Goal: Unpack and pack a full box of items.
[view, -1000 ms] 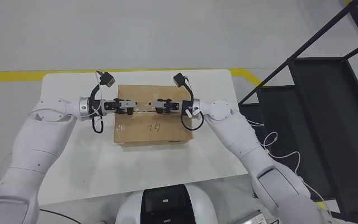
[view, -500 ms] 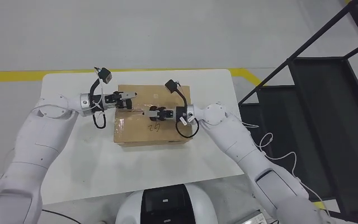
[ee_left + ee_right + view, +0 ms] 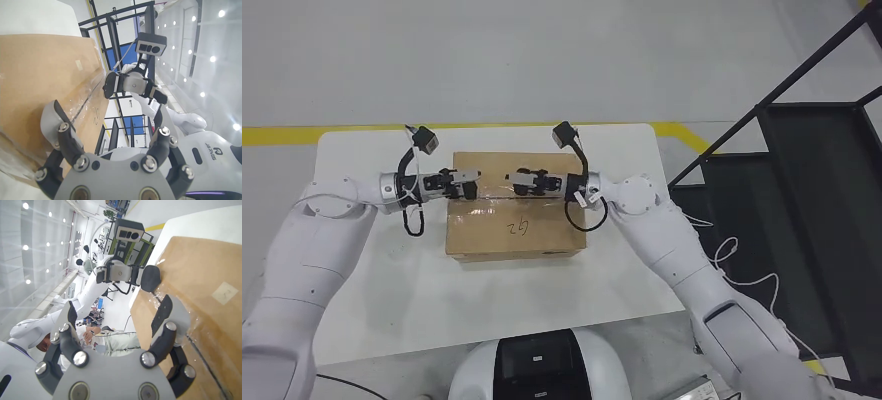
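Both left jaws and right jaws gape empty, tip to tip | we place clear-taped seam (image 3: 86,99) of brown cardboard box (image 3: 512,235) lengthwise beneath both, right nearer centre.

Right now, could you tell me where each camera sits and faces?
Top view: overhead, facing down at the box on the table; both arms show.
Left wrist view: on the left arm, facing along the box top; own open jaws.
Right wrist view: on the right arm, facing oppositely; own open jaws.
Shared: both wrist views show the taped seam and the other's jaws.
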Tool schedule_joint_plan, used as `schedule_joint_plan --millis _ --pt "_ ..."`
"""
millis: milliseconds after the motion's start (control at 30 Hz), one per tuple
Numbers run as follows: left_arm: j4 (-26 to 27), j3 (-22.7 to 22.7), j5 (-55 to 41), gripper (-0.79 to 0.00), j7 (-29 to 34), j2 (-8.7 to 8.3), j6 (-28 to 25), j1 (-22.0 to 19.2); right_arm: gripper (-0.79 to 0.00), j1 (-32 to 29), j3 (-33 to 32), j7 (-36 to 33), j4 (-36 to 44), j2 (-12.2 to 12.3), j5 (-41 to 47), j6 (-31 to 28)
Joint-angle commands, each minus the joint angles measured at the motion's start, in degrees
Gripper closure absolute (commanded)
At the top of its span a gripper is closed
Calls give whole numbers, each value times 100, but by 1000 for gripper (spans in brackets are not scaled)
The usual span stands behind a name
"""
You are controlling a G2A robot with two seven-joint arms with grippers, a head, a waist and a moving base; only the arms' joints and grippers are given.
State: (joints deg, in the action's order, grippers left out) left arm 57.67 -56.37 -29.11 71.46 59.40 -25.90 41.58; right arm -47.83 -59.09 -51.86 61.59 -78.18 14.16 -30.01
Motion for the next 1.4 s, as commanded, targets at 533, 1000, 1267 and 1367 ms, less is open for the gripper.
schedule_joint_plan --millis 533,1000,1267,1367 --pt "664 -721 531 -785 -256 -272 396 538 -785 -736 -1679 -1871 564 630 823 403" --pt "703 -1026 945 -785 -629 -374 511 803 -785 -961 -1750 -1875 937 723 1180 419" --pt "685 -1091 963 -785 -723 -388 552 905 -785 -991 -1516 -1785 835 726 1050 441" --pt "675 -1104 957 -785 -722 -390 553 929 -785 -965 -1403 -1727 744 725 891 441"
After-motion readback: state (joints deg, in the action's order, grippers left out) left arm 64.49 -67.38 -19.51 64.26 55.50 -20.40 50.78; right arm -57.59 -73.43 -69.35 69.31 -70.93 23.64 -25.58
